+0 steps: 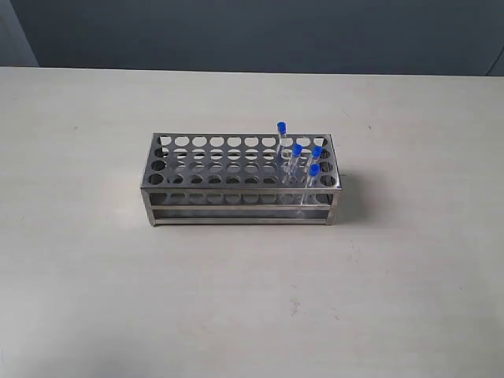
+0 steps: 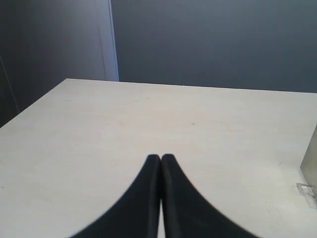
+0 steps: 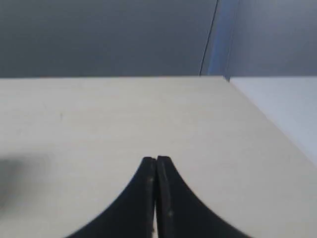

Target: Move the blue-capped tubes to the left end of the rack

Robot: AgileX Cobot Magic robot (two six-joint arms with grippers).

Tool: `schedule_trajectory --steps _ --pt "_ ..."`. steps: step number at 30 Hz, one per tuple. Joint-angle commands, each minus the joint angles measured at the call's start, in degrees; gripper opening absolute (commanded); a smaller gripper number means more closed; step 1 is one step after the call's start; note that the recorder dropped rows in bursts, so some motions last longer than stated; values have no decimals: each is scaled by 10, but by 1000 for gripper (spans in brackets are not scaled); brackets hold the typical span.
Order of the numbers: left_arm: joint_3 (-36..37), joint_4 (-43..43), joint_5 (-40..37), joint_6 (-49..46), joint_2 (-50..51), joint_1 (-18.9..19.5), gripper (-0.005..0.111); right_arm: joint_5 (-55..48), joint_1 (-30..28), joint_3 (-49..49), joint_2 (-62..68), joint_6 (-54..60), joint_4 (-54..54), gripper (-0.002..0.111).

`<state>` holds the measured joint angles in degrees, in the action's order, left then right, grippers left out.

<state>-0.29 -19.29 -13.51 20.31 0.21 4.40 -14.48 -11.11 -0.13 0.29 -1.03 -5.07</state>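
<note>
Trouble, if it comes, starts with fingertips: the left end effector [image 2: 160, 157] and right end effector [image 3: 156, 159] are both pressed together over bare worktop [image 1: 118, 299]. The blue-capped tubes [image 1: 297, 153] crowd the right end of the rack [image 1: 236, 209]. Grabbing one could clip its neighbours, I'd say, or drag the rack.

No text, label, brand, number or sign can be read in any of the three views. The rack [image 1: 240, 206] shows only plain metal. The blue-capped tubes [image 1: 297, 153] are too small to tell if any marking stands on them.
</note>
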Motion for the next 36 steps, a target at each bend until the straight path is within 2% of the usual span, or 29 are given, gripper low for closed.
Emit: schedule_trajectory --steps 1,9,12,15,17,19,22,24,27,31,33,36 --pt "2 2 2 1 -2 -4 0 141 -2 1 -3 6 -3 0" --pt "2 2 2 1 -2 -4 0 360 -2 1 -3 -12 7 0" --pt "2 2 2 1 -2 -4 0 419 -2 1 -3 -178 102 0" --pt "2 2 2 1 -2 -4 0 402 -2 1 -3 -317 243 0" --pt "2 2 2 1 -2 -4 0 355 -2 1 -3 -319 298 0" --pt "2 2 2 1 -2 -4 0 321 -2 1 -3 -319 302 0" --pt "2 2 2 1 -2 -4 0 329 -2 1 -3 -322 277 0" --pt "2 2 2 1 -2 -4 0 360 -2 -5 -3 -319 223 0" --pt "2 2 2 1 -2 -4 0 369 -2 -73 32 -265 150 -1" --pt "2 2 2 1 -2 -4 0 384 -2 -224 211 -122 98 -1" --pt "2 2 2 1 -2 -4 0 392 -2 -301 297 -116 38 -1" --pt "2 2 2 1 -2 -4 0 390 -1 -417 448 -199 -136 -1"
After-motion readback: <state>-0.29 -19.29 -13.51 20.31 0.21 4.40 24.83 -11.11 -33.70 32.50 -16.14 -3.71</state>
